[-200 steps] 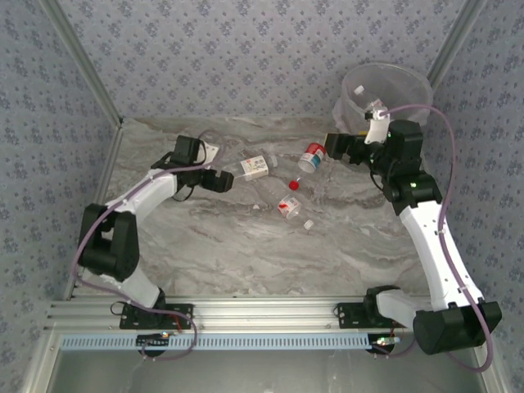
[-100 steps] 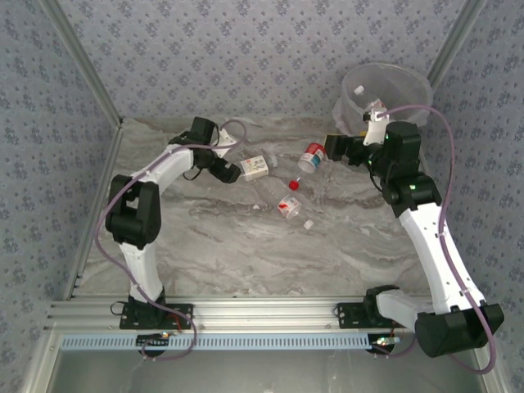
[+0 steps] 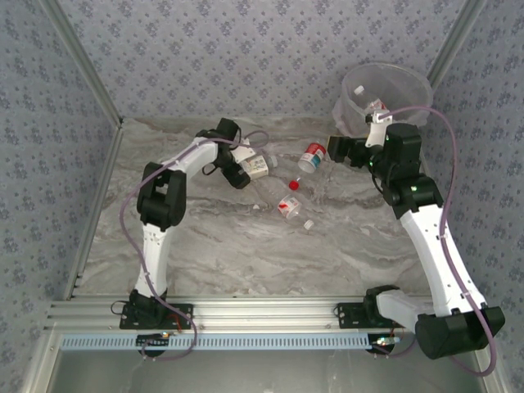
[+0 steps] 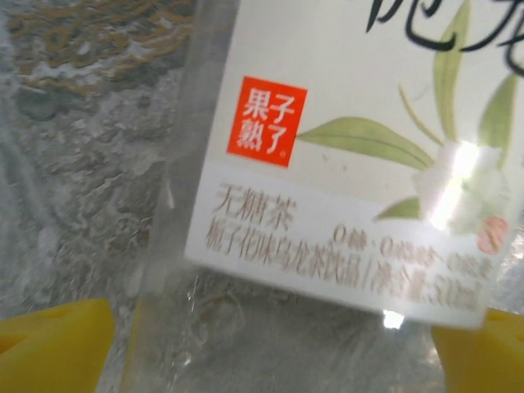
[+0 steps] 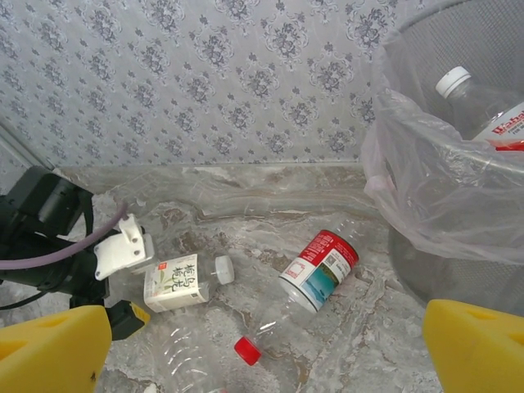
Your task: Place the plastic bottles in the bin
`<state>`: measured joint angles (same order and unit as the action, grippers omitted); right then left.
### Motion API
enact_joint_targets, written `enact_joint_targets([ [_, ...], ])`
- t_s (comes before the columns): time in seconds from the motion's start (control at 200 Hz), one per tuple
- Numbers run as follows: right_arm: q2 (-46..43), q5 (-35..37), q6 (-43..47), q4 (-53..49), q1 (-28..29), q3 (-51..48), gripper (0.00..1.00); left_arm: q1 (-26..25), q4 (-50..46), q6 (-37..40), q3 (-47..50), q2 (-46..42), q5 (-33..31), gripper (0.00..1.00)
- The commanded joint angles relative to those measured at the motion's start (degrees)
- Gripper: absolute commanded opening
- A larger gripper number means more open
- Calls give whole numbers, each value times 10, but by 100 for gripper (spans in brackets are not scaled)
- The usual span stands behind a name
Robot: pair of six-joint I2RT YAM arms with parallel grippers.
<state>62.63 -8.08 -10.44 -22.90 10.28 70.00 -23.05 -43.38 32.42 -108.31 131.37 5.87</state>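
Note:
A clear plastic bottle with a white flower label [image 4: 352,164] lies on the marble table. My left gripper [image 4: 270,352] is open, and its yellow fingertips [image 4: 49,344] stand on either side of this bottle [image 3: 259,165]. My right gripper [image 5: 266,352] is open and empty. It hovers above a red-labelled bottle with a red cap [image 5: 319,270], just left of the bin [image 5: 458,188]. The bin [image 3: 385,70] stands at the far right with a white-capped bottle [image 5: 471,94] inside. Another clear bottle with a red label [image 3: 286,205] lies mid-table.
A white cap [image 3: 309,223] sits on the clear bottle lying mid-table. Patterned walls close in the back and both sides. The bin's bag liner [image 5: 409,164] hangs over its rim towards the table. The left arm [image 3: 160,196] stretches diagonally across the left half.
The left arm has swung right and reached forward, bringing its open jaws round the white-labelled bottle. The right arm has barely moved.

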Motion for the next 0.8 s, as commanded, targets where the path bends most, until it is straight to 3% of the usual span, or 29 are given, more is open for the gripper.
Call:
enact_joint_targets([
  [0.0,-15,12,9,-19,4,16,100,-3,-55,27,-31,25,-2,94],
  [0.665,-12,46,-15,2,4,-3,100,-4,30,-14,76,-38,-29,61],
  [0.8,-13,60,-18,1,4,-6,100,-2,42,-29,100,-58,-23,46],
])
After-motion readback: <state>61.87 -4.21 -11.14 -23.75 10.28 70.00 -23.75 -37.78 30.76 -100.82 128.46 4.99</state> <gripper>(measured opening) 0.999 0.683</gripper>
